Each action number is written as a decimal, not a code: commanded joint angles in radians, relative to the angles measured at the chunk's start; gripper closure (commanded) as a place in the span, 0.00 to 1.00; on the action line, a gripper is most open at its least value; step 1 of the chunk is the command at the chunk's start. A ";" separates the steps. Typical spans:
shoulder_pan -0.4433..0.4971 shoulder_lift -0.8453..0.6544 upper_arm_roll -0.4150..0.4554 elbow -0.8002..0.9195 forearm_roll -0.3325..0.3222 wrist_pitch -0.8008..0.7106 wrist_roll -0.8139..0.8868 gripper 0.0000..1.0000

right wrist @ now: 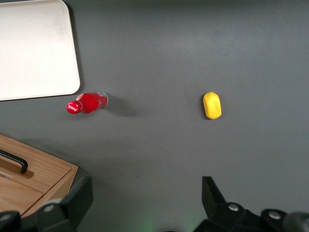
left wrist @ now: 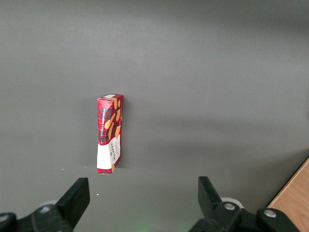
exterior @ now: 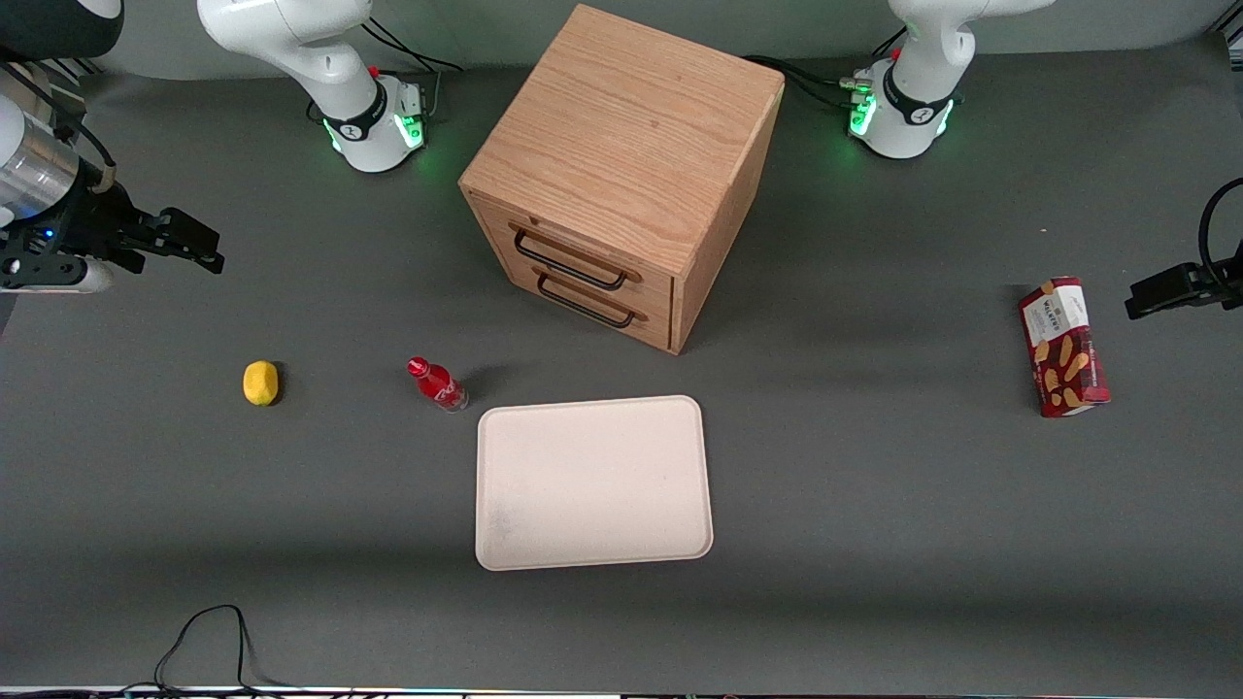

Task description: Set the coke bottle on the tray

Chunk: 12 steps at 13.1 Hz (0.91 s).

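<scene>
The big flat cream tray [exterior: 593,482] lies on the dark grey desk [exterior: 874,544], nearest the front camera. Just beside its corner lies the small red coke bottle [exterior: 438,383], on its side, not on the tray. The wrist view shows the bottle [right wrist: 87,103] from above. The black pincer [exterior: 175,243] hangs wide open, holding nothing, well apart from the bottle.

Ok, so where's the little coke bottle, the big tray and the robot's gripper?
coke bottle [exterior: 439,384], front view, on its red body.
tray [exterior: 592,481], front view, on its bare flat middle.
gripper [exterior: 199,249], front view, between its fingertips, raised toward the working arm's end of the table.
</scene>
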 commanded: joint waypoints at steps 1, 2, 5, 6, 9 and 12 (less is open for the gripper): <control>0.000 0.016 -0.005 0.037 0.017 -0.031 -0.008 0.00; 0.001 0.019 -0.005 0.044 0.019 -0.031 -0.008 0.00; 0.009 0.096 0.010 0.121 0.034 -0.031 -0.008 0.00; 0.011 0.131 0.028 0.144 0.045 -0.031 -0.007 0.00; 0.011 0.298 0.119 0.260 0.048 -0.023 0.079 0.00; 0.014 0.418 0.187 0.290 0.040 0.048 0.165 0.00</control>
